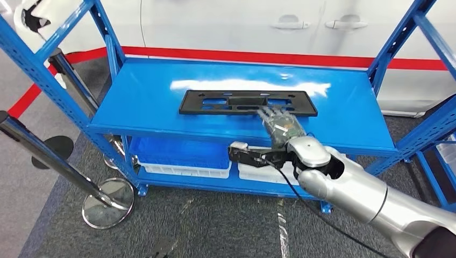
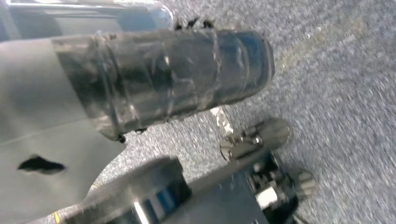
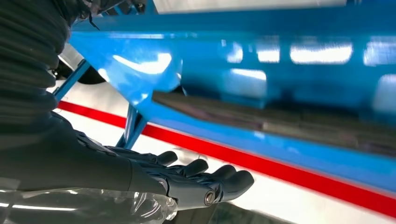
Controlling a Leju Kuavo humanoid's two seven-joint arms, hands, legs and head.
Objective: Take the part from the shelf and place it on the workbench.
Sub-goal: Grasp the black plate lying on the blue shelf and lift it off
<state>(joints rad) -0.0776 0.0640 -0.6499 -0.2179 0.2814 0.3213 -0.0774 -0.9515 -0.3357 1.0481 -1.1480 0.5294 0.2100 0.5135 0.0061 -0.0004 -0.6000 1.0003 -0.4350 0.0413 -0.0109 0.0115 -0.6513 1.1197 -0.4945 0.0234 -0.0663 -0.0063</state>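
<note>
A flat black part (image 1: 236, 102) with slots lies in the middle of the blue shelf (image 1: 344, 113). My right hand (image 1: 279, 126) reaches in over the shelf's front edge, and its fingertips touch or overlap the part's near edge right of centre. In the right wrist view the hand (image 3: 196, 179) has its fingers stretched out flat with nothing in them, and the part (image 3: 261, 119) shows as a dark slab on the blue surface. My left hand (image 2: 163, 74) hangs above grey carpet; its taped thumb sticks out straight and holds nothing.
Blue shelf uprights (image 1: 398, 37) stand at both ends. A blue bin (image 1: 183, 153) sits on the lower level. A chrome stanchion base (image 1: 107, 201) and its posts stand at the left. A white car door (image 1: 242, 21) is behind the shelf.
</note>
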